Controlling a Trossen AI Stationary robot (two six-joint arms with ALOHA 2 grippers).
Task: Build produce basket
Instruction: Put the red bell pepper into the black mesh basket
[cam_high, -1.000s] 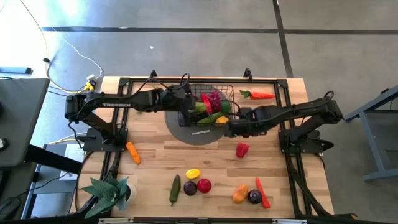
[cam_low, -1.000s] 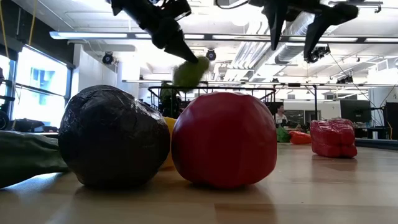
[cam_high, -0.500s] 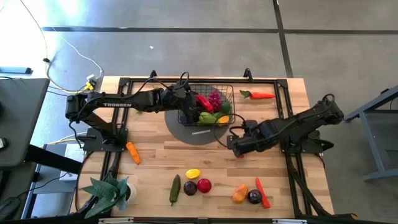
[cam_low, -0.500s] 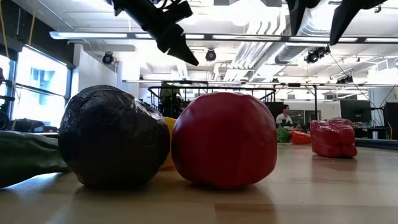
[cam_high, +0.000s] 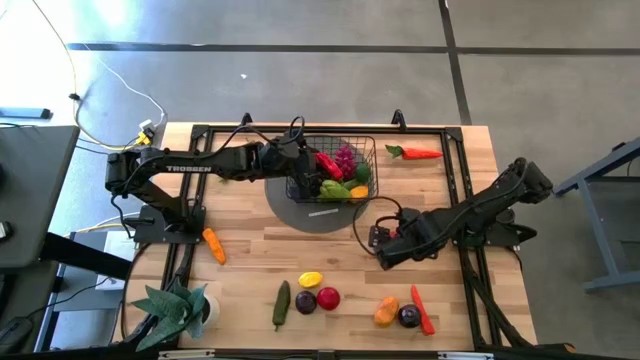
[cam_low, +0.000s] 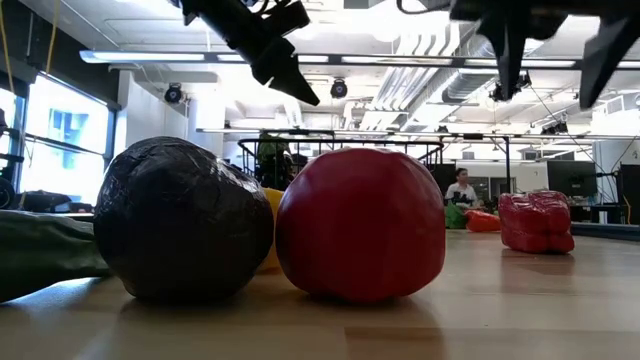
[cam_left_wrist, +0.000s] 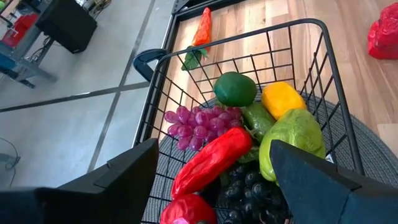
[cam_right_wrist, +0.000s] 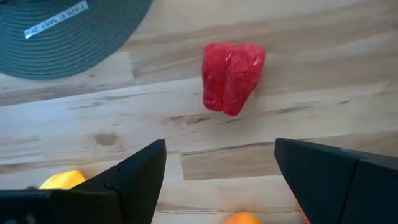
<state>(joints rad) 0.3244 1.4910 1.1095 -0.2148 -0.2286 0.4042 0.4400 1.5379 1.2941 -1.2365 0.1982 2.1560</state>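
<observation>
Where mesh ends, basket (cam_left_wrist: 323, 74) rim

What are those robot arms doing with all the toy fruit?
They are filling a black wire basket with toy produce. The left gripper hangs open just above the basket, which already holds purple grapes, a long red pepper and a green pepper. The right gripper is open over the table, pointing at a red pepper lying on the wood. More pieces wait near the table's front edge.
</observation>
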